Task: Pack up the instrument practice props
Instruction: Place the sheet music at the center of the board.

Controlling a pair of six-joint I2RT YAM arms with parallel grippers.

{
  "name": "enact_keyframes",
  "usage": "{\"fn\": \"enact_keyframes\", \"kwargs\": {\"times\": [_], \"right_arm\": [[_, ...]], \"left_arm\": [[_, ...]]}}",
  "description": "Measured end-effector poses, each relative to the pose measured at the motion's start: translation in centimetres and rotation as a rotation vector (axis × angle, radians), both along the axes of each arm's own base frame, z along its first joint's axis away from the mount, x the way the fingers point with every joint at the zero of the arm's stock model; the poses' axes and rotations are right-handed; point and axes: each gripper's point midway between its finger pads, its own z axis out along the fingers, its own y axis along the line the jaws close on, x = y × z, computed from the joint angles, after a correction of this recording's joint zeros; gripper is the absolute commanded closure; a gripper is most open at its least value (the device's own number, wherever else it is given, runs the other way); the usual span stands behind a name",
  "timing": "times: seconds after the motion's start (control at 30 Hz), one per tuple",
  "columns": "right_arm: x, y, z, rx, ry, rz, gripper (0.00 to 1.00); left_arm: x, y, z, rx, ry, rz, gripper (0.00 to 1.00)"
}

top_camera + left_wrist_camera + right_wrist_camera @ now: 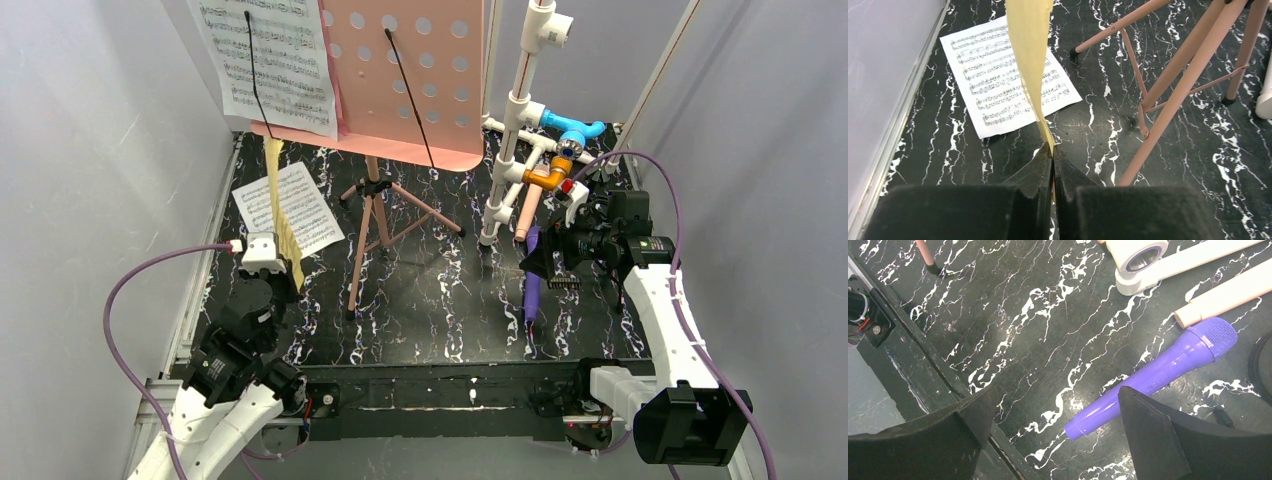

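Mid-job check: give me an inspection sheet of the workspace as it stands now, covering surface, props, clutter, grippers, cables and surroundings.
Surface: black tabletop with white veining.
Job's things: pink perforated music stand upright on its tripod legs, first music page on its desk; second music page flat at left; purple microphone lying at right, beige tube near its head.
Clutter: white pipe frame with blue and orange fittings, right of the stand.
Grippers: left gripper shut on a pale yellow sheet seen edge-on; right gripper open over the purple microphone.
Cables: left purple cable loops past the table edge; right purple cable arcs over its arm.
Surroundings: grey walls on both sides.
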Motion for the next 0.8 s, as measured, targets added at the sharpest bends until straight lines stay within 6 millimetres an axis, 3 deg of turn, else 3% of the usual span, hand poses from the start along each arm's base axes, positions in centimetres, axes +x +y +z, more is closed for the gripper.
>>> {"fn": "enact_keyframes", "kwargs": {"times": [0.43, 0.8], "right_arm": [[0.0, 0.0, 0.1, 0.0, -0.004, 0.0, 0.0], [-0.1, 0.0, 0.4, 0.0, -0.017, 0.0, 0.0]], "left_arm": [[0.6, 0.0, -1.2, 0.066, 0.06, -0.008, 1.0], [3.0, 2.0, -3.6, -0.059, 0.163, 0.089, 1.0]]}}
